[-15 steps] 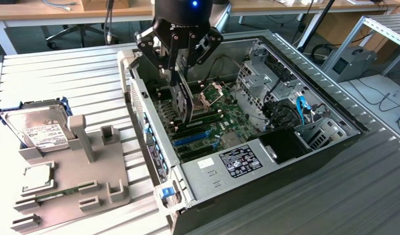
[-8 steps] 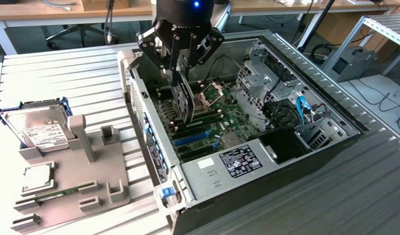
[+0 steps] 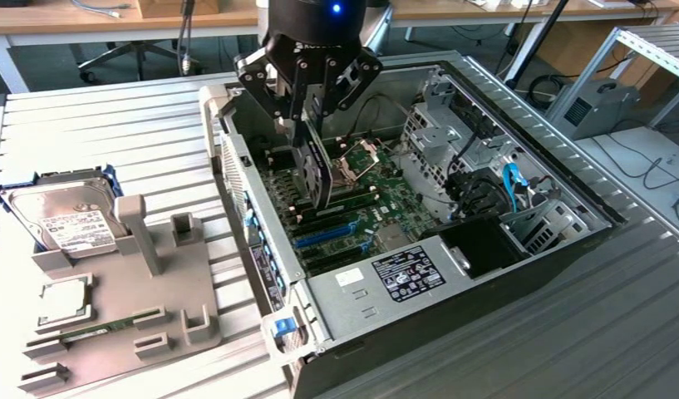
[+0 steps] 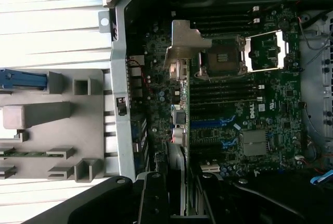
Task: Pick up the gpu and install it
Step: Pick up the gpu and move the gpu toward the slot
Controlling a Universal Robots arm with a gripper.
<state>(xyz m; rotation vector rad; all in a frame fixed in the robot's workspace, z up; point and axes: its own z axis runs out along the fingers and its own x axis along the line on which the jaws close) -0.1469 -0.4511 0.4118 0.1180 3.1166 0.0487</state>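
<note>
- Grips the gpu (image 3: 315, 170) with the end effector (image 3: 306, 116) inside the open computer case (image 3: 237, 179); narrow hold, fingers (image 3: 341, 83) closed on the thin black card from both sides
- Holds the card upright, long side running down from the fingers toward the motherboard (image 3: 378, 208); cannot tell whether its lower end touches the board
- Places the card between the case's rear wall and the CPU socket (image 3: 361, 158); just beside the blue expansion slots (image 3: 322, 235), not visibly seated in one
- From the wrist view, looks along the gpu (image 4: 181, 52) edge-on; silver bracket at the end far from the end effector (image 4: 179, 198); motherboard (image 4: 250, 125), CPU socket (image 4: 223, 57) and blue expansion slots (image 4: 210, 123) spread beneath
- Leaves a grey holder (image 3: 150, 283) on the slatted desk (image 3: 117, 116), at the exterior view's left, well apart from the card
- Carries on that holder a hard drive (image 3: 71, 218) in a blue caddy, tilted, and a green memory stick (image 3: 95, 327) lying flat near the front edge
- Shows the grey holder (image 4: 52, 115) again from the wrist, outside the case wall
</note>
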